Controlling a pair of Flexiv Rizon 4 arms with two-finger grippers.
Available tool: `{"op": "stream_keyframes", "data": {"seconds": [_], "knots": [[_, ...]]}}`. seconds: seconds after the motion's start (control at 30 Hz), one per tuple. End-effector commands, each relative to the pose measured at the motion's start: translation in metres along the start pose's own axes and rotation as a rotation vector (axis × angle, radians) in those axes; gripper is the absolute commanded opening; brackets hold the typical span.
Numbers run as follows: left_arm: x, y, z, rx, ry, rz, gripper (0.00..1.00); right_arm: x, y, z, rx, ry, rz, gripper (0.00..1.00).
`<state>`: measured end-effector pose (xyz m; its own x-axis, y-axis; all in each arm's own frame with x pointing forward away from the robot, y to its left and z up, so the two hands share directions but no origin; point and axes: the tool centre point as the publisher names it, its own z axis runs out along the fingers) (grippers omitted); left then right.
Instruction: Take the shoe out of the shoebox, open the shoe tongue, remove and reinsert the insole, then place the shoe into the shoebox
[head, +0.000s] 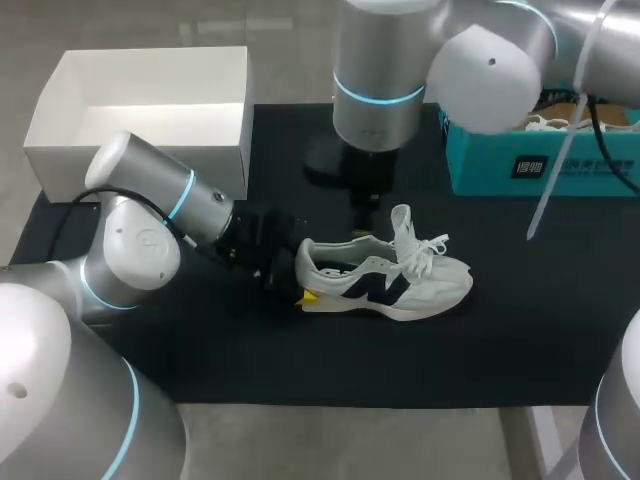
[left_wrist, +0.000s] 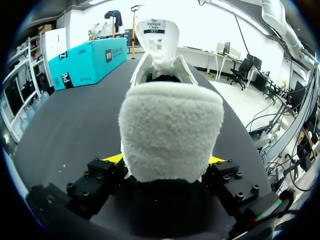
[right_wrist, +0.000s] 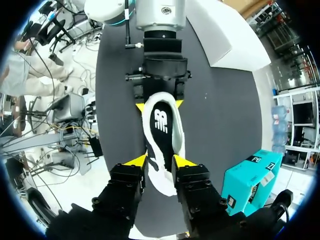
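Note:
A white sneaker (head: 385, 285) with dark side panels lies on the black mat, toe to the right. Its tongue (head: 402, 222) stands upright with the laces loose. My left gripper (head: 298, 280) is shut on the heel, and in the left wrist view the fuzzy heel (left_wrist: 170, 130) fills the space between its fingers. My right gripper (right_wrist: 160, 161) hangs over the shoe's middle, fingers closing in the air above the white tongue (right_wrist: 162, 180). In the right wrist view the black insole (right_wrist: 161, 120) lies inside the shoe, and the left gripper (right_wrist: 159, 105) holds the far end.
An open white box (head: 150, 110) stands at the back left, partly on the mat (head: 200, 350). A teal shoebox (head: 540, 160) sits at the back right with laces showing inside. The right arm's body (head: 380, 70) rises behind the shoe.

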<state>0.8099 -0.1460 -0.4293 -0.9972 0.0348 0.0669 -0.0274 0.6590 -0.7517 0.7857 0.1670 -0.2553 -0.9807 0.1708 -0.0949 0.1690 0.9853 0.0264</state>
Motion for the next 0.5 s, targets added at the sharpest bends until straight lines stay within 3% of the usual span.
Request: {"op": "stream_keyframes", "data": {"seconds": [0.03, 0.43, 0.5], "knots": [[0.000, 0.001, -0.001, 0.001, 0.000, 0.000, 0.00, -0.001, 0.014, 0.007, 0.018, 0.003, 0.002, 0.00], [0.000, 0.001, -0.001, 0.001, 0.000, 0.000, 0.00, -0.001, 0.014, 0.007, 0.018, 0.003, 0.002, 0.00], [0.000, 0.001, -0.001, 0.001, 0.000, 0.000, 0.00, -0.005, 0.012, 0.019, 0.018, -0.021, 0.007, 0.00]]}}
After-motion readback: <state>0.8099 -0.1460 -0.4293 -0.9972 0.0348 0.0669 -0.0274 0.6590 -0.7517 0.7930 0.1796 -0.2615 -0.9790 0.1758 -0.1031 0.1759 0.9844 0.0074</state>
